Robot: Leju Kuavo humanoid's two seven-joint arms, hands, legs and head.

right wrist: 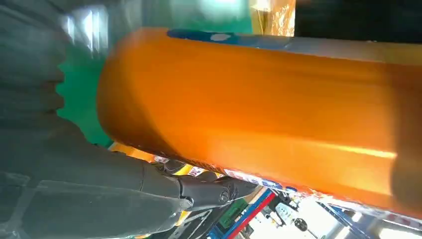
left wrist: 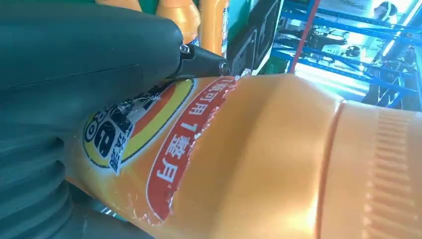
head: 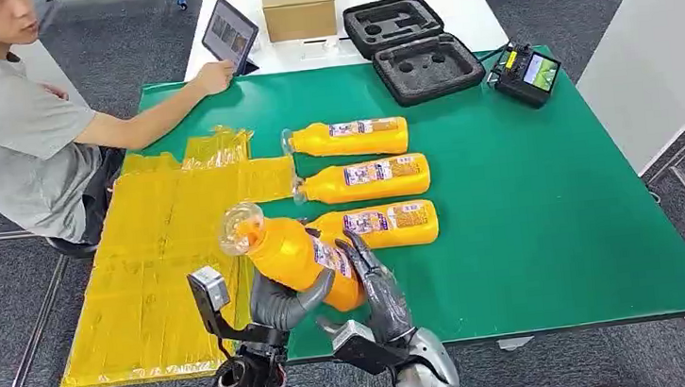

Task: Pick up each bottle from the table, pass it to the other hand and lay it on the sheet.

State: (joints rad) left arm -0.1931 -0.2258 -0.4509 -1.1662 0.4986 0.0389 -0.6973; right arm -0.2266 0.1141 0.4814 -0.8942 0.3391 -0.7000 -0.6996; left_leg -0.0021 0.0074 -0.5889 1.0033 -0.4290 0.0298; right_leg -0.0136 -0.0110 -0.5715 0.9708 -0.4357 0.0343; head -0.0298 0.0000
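An orange bottle with a clear cap is held tilted above the table's front edge, cap toward the yellow sheet. My left hand grips it from below around the middle, thumb across the label of the bottle. My right hand holds its fingers open beside the base end of the bottle. Three more orange bottles lie on their sides on the green table: a far one, a middle one and a near one.
A person sits at the left, one hand by a tablet. A cardboard box, an open black foam case and a small screen device stand along the far side. A white table stands to the right.
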